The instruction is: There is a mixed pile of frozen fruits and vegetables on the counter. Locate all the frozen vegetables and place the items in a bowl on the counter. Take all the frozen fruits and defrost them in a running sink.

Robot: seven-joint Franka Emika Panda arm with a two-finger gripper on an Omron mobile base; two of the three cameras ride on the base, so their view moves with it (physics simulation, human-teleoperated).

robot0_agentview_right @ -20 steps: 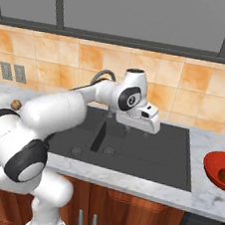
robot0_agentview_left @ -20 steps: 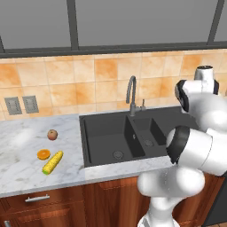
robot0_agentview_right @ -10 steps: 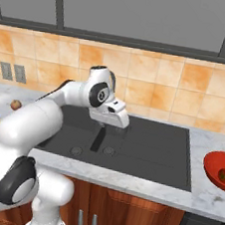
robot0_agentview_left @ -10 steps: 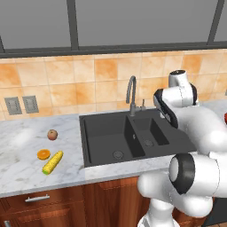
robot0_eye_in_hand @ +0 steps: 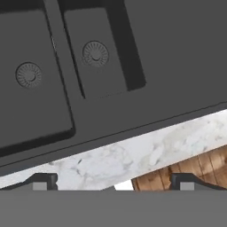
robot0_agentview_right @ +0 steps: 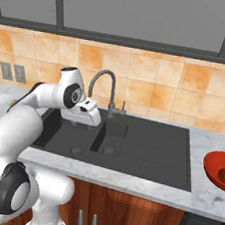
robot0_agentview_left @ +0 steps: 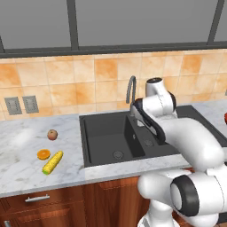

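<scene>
Black sink [robot0_agentview_left: 119,137] below us now, and we are swinging our arm leftward across it: a second ago our gripper [robot0_agentview_right: 86,117] was out over the right side of the basins, and now it is hanging over the divider near the faucet [robot0_agentview_right: 104,86], jaws spread wide and carrying nothing. That is taking us away from the red bowl [robot0_agentview_right: 216,171], where a dark red tomato [robot0_agentview_right: 224,174] seems to be sitting already, and back toward the pile, so we are judging one vegetable as done. We are looking at three items waiting on the marble counter [robot0_agentview_left: 22,164] left of the sink: a reddish-tan apple [robot0_agentview_left: 52,134] farthest back, an orange half [robot0_agentview_left: 43,154] with its cut face up, and a yellow corn cob [robot0_agentview_left: 52,162] lying just beside it, green end nearest us.
</scene>
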